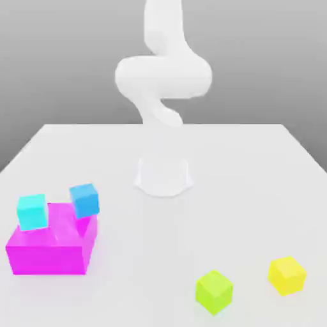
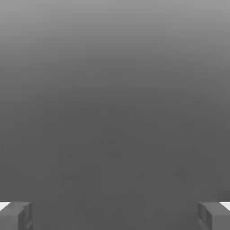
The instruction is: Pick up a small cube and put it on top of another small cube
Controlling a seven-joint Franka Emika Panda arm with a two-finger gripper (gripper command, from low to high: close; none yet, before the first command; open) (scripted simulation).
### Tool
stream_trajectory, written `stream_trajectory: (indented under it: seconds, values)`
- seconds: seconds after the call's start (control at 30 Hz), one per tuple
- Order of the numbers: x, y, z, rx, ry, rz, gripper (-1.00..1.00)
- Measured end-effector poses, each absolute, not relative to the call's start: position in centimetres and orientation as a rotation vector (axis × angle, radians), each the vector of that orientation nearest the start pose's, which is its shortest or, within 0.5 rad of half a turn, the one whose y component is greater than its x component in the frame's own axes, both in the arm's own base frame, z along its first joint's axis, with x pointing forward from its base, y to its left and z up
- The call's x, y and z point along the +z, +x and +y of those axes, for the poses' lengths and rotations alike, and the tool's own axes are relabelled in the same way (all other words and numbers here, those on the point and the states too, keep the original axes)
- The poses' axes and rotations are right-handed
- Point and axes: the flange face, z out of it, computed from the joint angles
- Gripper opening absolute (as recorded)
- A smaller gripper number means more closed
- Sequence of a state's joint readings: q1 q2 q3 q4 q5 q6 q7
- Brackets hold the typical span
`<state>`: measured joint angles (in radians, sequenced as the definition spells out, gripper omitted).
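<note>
Four small cubes show in the exterior view. A lime cube (image 1: 214,291) and a yellow cube (image 1: 287,274) sit apart on the white table near its front, towards the exterior view's right. A cyan cube (image 1: 32,211) rests on top of a large magenta block (image 1: 51,249). A blue cube (image 1: 84,200) rests on top of that block's far right corner. In the hand view my gripper (image 2: 115,216) is open, its two grey fingertips (image 2: 15,216) standing far apart with nothing between them, and plain grey background lies beyond.
The white arm (image 1: 163,76) rises from its round base (image 1: 163,175) at the table's middle and curls upward out of the picture. The white table (image 1: 255,191) stretches around the base; the magenta block stands at the front on the exterior view's left.
</note>
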<state>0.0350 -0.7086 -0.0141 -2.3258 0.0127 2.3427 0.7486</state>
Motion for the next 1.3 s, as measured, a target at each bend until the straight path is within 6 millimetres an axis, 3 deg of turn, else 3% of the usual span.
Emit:
stream_trajectory:
  seconds: [0.2,0.4,0.57,0.67,0.83,0.97,1.0,1.2,1.3]
  values:
    - [55.7,44.5,3.1,-0.707,-2.702,0.8,0.0]
    - [43.7,47.5,5.9,-0.482,-2.862,0.621,0.0]
    - [33.7,47.4,8.2,-0.292,-2.981,0.456,0.0]
    - [27.8,46.2,9.5,-0.177,-3.047,0.342,0.0]
    - [19.2,43.8,9.8,-0.016,-3.13,0.205,0.0]
    - [14.3,43.6,9.8,-0.002,-3.136,0.192,0.0]
    - [13.4,43.5,9.8,-0.001,-3.136,0.192,-1.0]
    - [13.0,43.5,9.8,0.001,-3.136,0.192,-1.0]
    - [15.1,43.6,9.8,0.0,-3.137,0.191,-1.0]
